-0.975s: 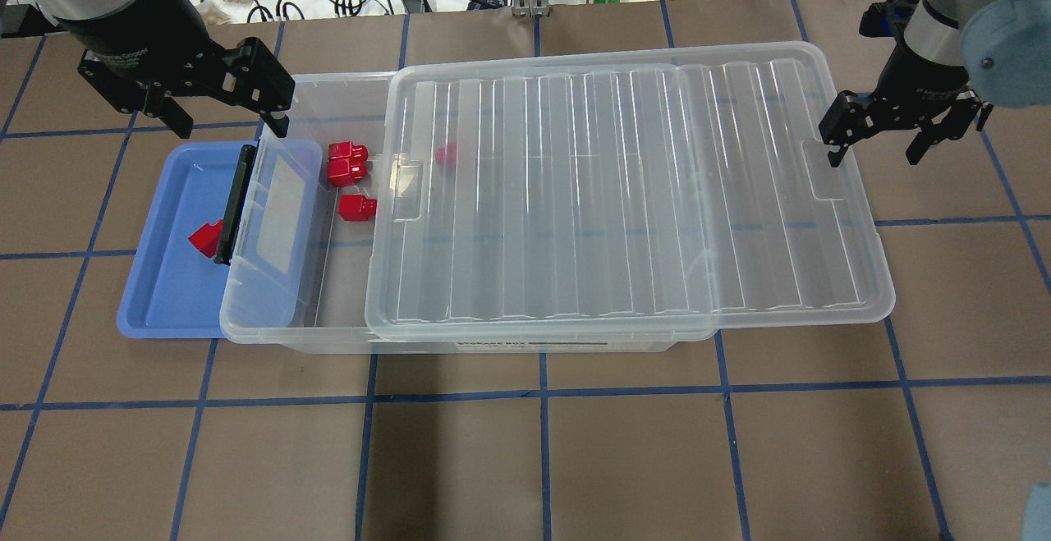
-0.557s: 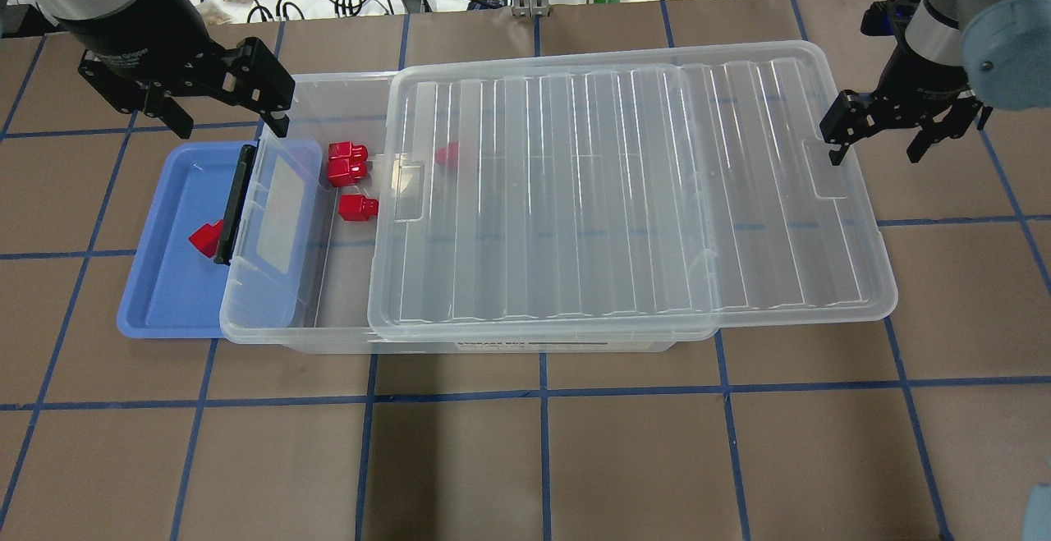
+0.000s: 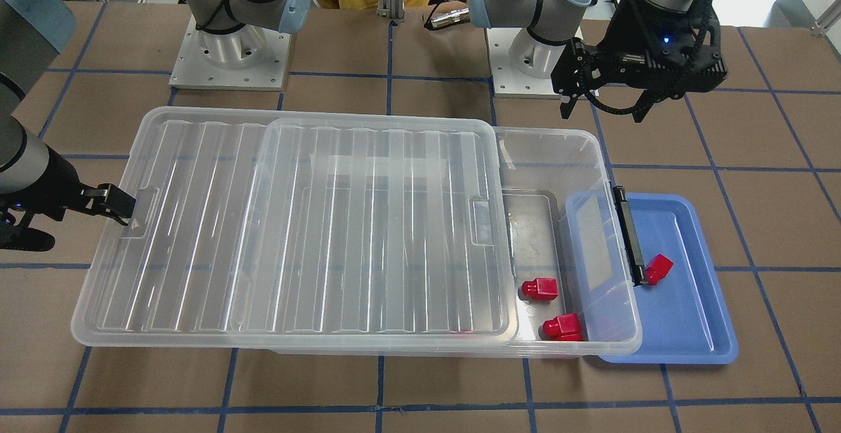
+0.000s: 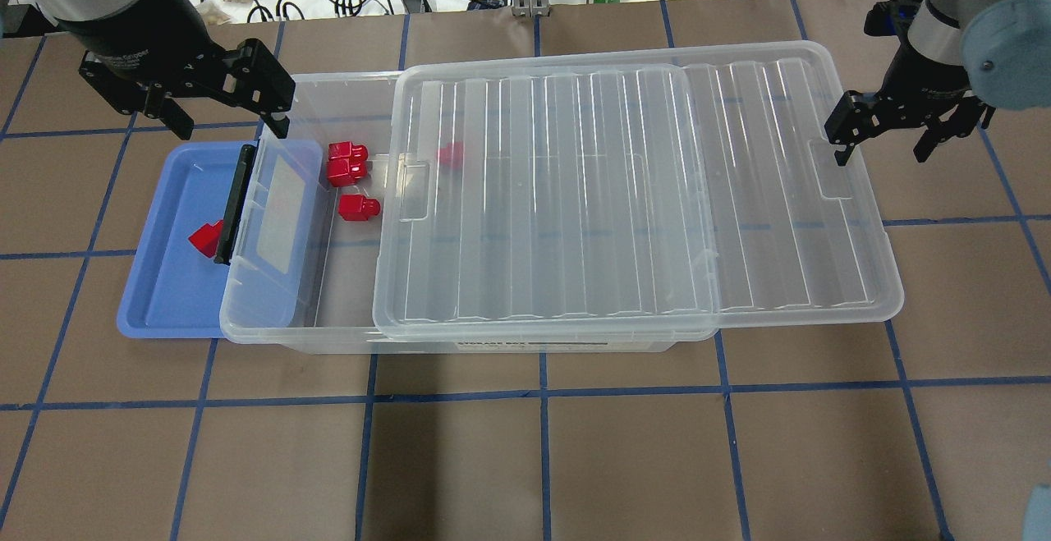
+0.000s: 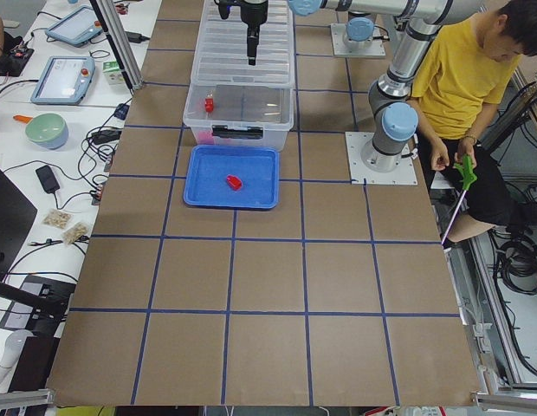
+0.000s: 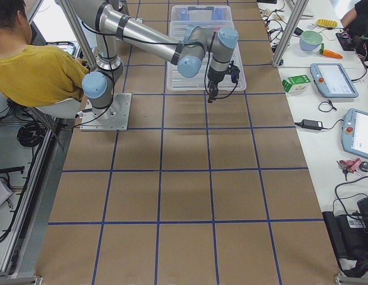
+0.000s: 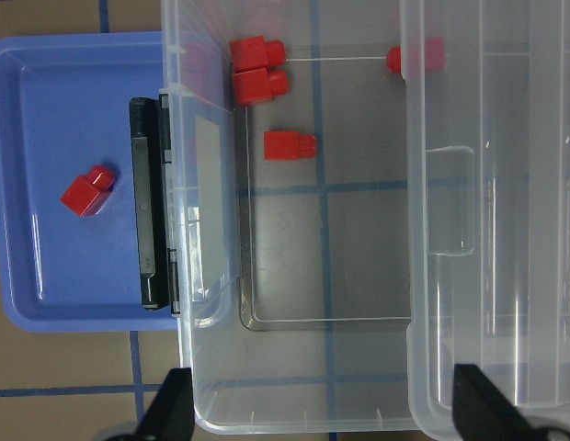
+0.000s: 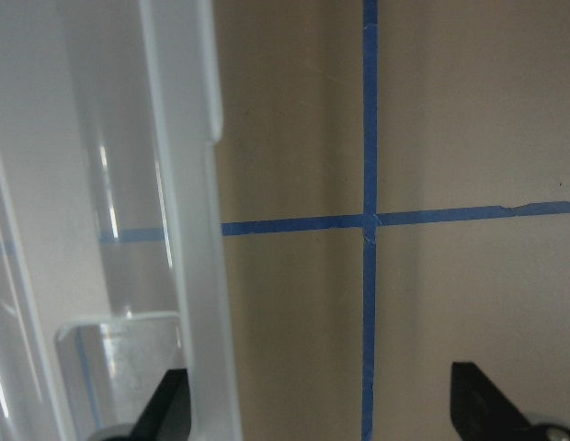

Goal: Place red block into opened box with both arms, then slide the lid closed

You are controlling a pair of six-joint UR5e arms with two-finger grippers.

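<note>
Five red blocks (image 4: 359, 207) counted, one box (image 4: 345, 299), one lid (image 4: 624, 196), one blue tray (image 4: 156, 278). Left gripper (image 4: 230, 121) held wide apart; four blocks seen in box below it, fifth block (image 4: 205, 237) on tray. Right gripper (image 4: 880, 151) held apart, lid rim beside one finger.

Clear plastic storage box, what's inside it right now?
Three small red plastic blocks lie at its uncovered end. A fourth red block shows faintly through the ribbed clear lid; anything else under that lid is hard to tell.

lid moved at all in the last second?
Yes. In the overhead view the lid has slid slightly to the right, farther from the fixed black latch bar.
</note>
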